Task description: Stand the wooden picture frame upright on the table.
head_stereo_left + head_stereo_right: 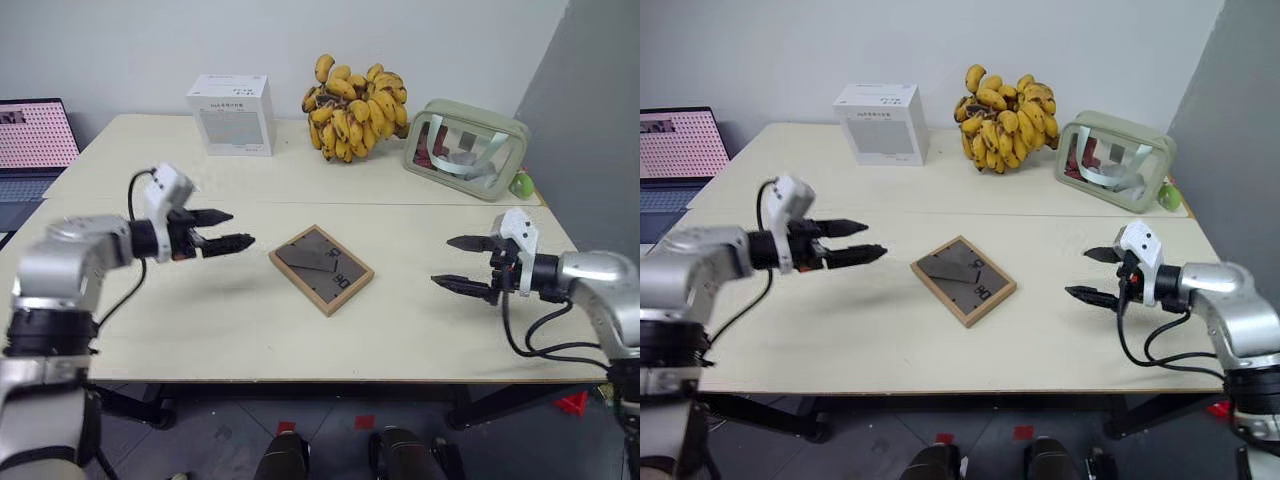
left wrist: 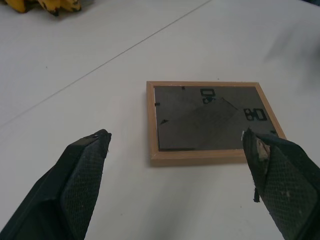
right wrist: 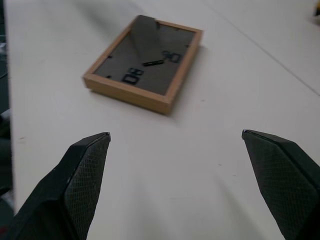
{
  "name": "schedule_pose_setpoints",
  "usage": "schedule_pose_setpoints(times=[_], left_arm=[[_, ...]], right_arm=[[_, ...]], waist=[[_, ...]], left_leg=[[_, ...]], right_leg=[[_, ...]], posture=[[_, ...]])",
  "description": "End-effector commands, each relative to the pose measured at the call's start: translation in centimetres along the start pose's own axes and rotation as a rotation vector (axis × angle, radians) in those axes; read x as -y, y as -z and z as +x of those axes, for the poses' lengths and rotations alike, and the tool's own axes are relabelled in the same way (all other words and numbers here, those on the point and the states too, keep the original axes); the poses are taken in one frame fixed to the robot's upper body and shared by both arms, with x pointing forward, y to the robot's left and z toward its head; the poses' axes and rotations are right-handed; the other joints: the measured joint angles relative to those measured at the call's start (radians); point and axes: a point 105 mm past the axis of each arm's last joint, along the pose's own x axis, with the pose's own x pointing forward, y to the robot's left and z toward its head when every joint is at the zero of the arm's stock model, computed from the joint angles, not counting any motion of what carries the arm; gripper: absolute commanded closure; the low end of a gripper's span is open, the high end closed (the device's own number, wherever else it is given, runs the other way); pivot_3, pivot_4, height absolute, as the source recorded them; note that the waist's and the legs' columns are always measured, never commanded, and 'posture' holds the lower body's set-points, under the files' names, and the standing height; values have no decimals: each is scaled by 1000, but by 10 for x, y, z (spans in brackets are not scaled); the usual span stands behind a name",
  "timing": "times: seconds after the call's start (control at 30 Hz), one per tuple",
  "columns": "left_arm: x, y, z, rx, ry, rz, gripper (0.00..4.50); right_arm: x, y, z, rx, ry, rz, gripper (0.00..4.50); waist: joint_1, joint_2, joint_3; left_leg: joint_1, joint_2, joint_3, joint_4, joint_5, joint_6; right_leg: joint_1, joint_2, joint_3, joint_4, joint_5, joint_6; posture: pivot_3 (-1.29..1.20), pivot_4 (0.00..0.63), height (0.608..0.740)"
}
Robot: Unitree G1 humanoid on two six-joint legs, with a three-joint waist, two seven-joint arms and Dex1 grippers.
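Cream-beige and crossed by a seam line, the bench (image 1: 200, 330) carries the wooden picture frame (image 1: 321, 268) near its middle, just on the robot's side of that seam. It lies flat, face down: the dark grey-brown back is up, and the triangular easel stand looks folded against that back rather than swung out. Turned at an angle, the frame points one corner toward the robot.

Neither arm has hold of it. On the left, the left gripper (image 1: 222, 229) hovers above the bench with its jaws apart and empty, aimed toward the frame and near it but not touching. The right gripper (image 1: 467, 264) hangs further off on the other side, its jaws likewise spread wide with nothing between them.

At the back of the bench, well clear of the work, sit a white box (image 1: 233, 114), a bunch of bananas (image 1: 355, 106) and a clear pouch (image 1: 464, 146).

By this showing the task has hardly begun. All of it is left: gripping a wooden edge, lifting the frame, opening the stand, and setting it up on its lower edge so it stays.
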Motion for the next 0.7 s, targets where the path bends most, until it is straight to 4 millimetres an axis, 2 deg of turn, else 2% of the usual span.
schedule_pose_setpoints(times=[0.03,0.2,0.3,0.4,0.5,0.6,0.7], left_arm=[[-2,7,3,-35,1,53,0],[-5,9,6,-21,-56,61,0],[-7,17,14,34,-158,-16,0],[3,29,23,104,-264,-121,459],[19,54,37,121,-418,-201,1220],[29,73,49,140,-583,-300,1876],[42,82,65,145,-645,-345,2539]], right_arm=[[2,-11,3,21,-16,-36,38],[16,-19,12,49,23,-63,38],[41,-16,31,75,126,-61,38],[63,-16,57,103,221,-58,506],[78,-12,85,120,299,-72,1325],[89,-6,106,105,389,-91,2040],[85,-8,128,117,387,-70,2779]], waist=[[1,0,0],[1,-1,0],[0,0,0],[-4,0,0],[-6,-1,0],[0,-1,0],[7,-1,0]], left_leg=[[0,0,0,0,0,0],[-11,0,3,1,0,0],[-10,0,4,1,0,0],[-9,1,6,1,0,0],[-9,1,8,1,0,0],[-9,0,8,1,0,0],[-9,0,7,3,1,0]], right_leg=[[0,0,0,0,0,0],[-11,1,2,2,1,2],[-11,1,3,2,2,4],[-11,2,5,2,4,8],[-11,2,8,3,6,10],[-11,2,9,2,7,11],[-10,2,9,3,7,11]], posture=[[0,150,740],[0,150,740],[0,150,740],[0,150,740],[0,150,740],[0,150,740],[0,150,740]])
